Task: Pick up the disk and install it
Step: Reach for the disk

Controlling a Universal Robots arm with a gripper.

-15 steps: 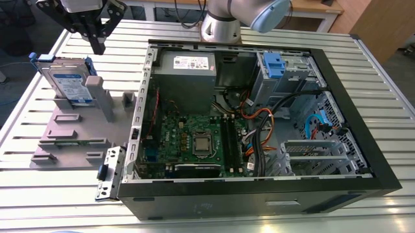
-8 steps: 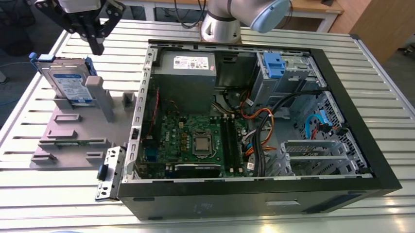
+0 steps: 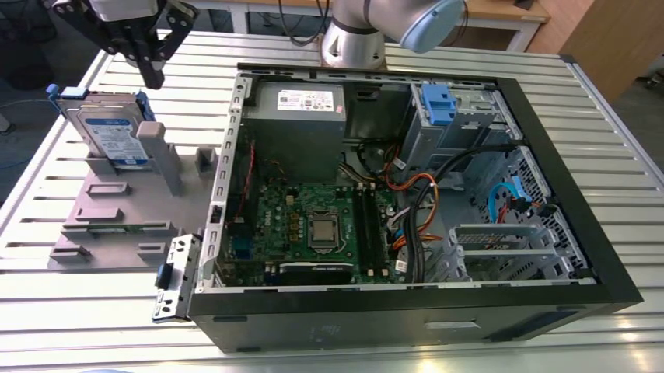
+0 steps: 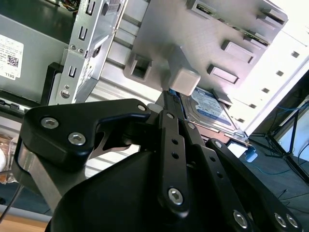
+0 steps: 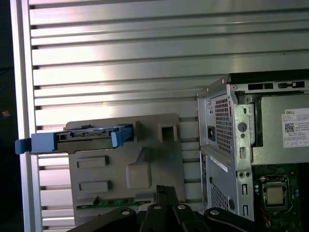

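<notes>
The ribbed aluminium bench [image 3: 62,326] of long parallel slats runs below the pincer and out past the picture edges. On it, to the exterior view's right of the pincer, lies the open black computer case [image 3: 415,311], a large box with a perforated steel back wall. Inside it are a green circuit board [image 3: 311,225], a grey metal power-supply box [image 3: 295,116] and tangled cables. The case's far corners show in the exterior view.

Directly under the pincer sits a matt grey plastic fixture [image 3: 114,225], a flat slab with raised blocks and slots. The near part of it is hidden behind the black linkage in the first wrist view.

The flat rectangular silver disk with a white-and-blue label and bright blue plastic frame [image 3: 109,132] stands on edge, leaning slightly, in a slot of that fixture. It is just below the pincer and a little to the exterior view's left of it. Its lower edge is hidden in the slot. In the second wrist view the linkage covers part of it.

The black metal pincer [image 3: 155,78] points down, its fingers drawn together on nothing, clear of the disk's top edge. Its body is cut off at the top of the exterior view.
</notes>
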